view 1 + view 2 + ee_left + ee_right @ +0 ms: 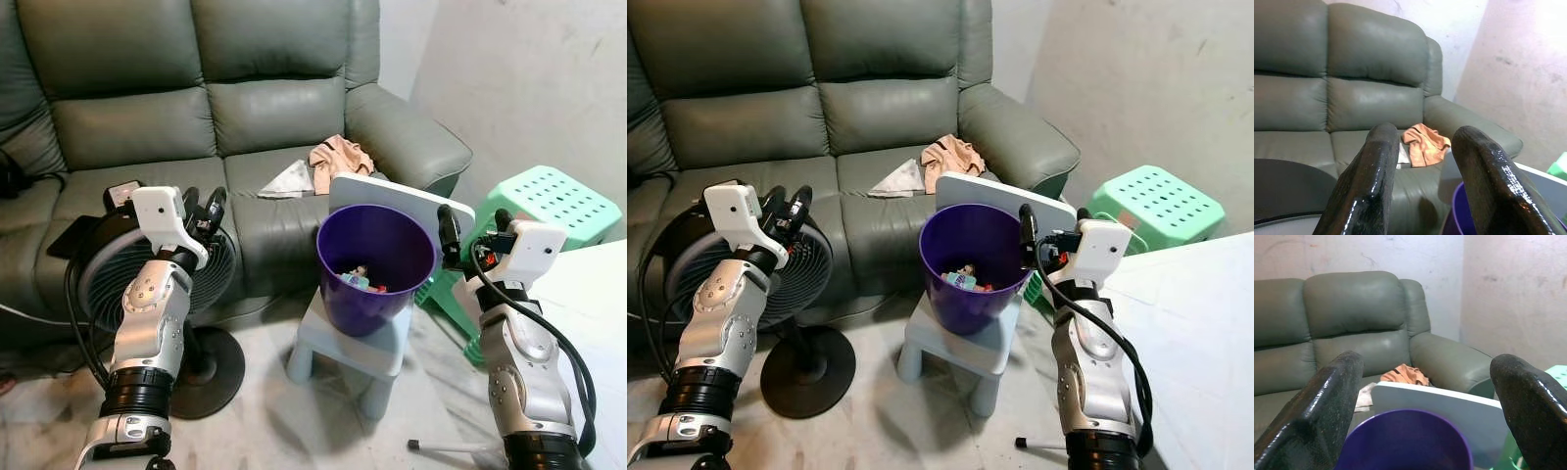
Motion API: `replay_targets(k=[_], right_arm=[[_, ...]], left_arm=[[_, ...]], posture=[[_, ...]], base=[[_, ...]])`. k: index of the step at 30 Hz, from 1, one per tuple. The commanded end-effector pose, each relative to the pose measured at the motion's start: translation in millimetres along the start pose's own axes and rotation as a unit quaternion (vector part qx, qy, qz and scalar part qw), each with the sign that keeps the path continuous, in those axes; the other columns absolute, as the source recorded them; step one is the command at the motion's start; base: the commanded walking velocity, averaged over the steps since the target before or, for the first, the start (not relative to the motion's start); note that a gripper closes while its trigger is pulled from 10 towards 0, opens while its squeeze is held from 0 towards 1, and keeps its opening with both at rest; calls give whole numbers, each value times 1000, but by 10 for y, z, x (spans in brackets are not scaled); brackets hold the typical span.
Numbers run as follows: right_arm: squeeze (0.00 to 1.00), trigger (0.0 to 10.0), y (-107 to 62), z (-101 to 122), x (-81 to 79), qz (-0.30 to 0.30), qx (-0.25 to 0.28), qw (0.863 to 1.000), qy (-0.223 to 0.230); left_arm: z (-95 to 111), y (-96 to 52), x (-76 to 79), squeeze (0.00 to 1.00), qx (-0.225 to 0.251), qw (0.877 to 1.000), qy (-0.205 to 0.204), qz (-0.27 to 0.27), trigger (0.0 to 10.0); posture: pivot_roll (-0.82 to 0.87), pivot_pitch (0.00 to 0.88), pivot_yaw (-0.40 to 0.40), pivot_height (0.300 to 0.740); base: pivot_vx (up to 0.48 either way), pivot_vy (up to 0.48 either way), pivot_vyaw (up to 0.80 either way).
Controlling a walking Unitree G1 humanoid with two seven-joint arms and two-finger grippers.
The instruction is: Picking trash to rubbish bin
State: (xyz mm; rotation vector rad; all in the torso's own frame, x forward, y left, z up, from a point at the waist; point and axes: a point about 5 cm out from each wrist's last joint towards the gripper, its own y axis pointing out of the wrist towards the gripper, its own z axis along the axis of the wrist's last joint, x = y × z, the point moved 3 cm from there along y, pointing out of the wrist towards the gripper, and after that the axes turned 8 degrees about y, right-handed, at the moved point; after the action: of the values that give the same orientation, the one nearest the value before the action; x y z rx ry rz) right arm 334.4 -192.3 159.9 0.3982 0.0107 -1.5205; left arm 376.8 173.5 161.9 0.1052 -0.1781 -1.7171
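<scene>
A purple rubbish bin (364, 305) stands on a small pale chair (345, 351) in front of the grey sofa (147, 127). A few colourful scraps (360, 278) lie at its bottom. On the sofa seat behind it rest a crumpled peach cloth (339, 157) and a white paper piece (290, 180). My right gripper (475, 227) is raised just right of the bin's rim, open and holding nothing. My left gripper (204, 211) is held up left of the bin, in front of a fan, open with nothing between its fingers.
A black floor fan (147, 284) stands close on the left with its cable on the floor. The small chair's pale backrest rises behind the bin. A green plastic stool (556, 201) sits at the right by the wall. A pale surface (588, 294) borders the right arm.
</scene>
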Motion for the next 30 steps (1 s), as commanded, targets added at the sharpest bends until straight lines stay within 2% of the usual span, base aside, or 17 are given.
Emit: replay_targets(k=[1, 4, 6, 20, 30], right_arm=[[0, 10000, -12, -5, 10, -2, -3, 1000, 0], [0, 10000, -12, -5, -1, -1, -3, 1000, 0], [0, 10000, -12, -4, -5, 0, -3, 1000, 1], [0, 10000, -26, -26, -24, 4, -7, 1000, 1], [0, 10000, -42, -27, -13, 4, -9, 1000, -2]], left_arm=[[21, 21, 20, 0, -1, 1000, 2, -6, 10000], [24, 21, 23, 0, 0, 1000, 3, -5, 10000], [34, 24, 38, 0, 1, 1000, 26, -8, 10000], [15, 43, 76, 0, -3, 1000, 14, -15, 10000], [-12, 44, 111, 0, -7, 999, 24, -23, 10000]], posture=[[-45, 57, -30, 740], [-45, 57, -30, 740], [-45, 57, -30, 740], [-52, 44, -25, 740], [-58, 42, -26, 740]], base=[[0, 439, -731], [0, 439, -731], [0, 0, -731], [0, 0, -729], [0, 0, -716]])
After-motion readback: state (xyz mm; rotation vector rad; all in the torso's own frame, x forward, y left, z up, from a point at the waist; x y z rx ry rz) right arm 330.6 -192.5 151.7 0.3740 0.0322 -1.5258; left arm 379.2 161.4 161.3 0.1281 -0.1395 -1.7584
